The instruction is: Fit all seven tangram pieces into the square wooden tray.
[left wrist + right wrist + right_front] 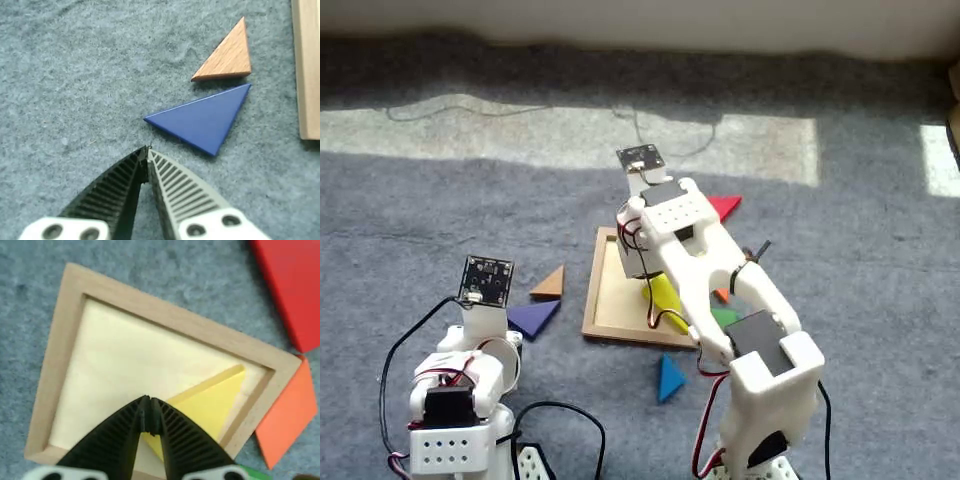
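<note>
The square wooden tray (595, 298) lies mid-table with a yellow triangle (665, 295) inside it. My right gripper (150, 402) is shut with nothing held, hovering over the tray (165, 315) at the edge of the yellow triangle (210, 400). A red piece (292, 285) and an orange piece (287, 415) lie just outside the tray's rim. My left gripper (146, 151) is shut and empty, its tips just short of a dark blue triangle (202, 120). A wooden triangle (227, 55) lies beyond that, near the tray's edge (306, 70).
A small blue triangle (670, 378) lies on the grey carpet in front of the tray. A green piece (725, 317) and the orange piece (722, 295) sit partly under the right arm. Cables trail across the carpet at the back.
</note>
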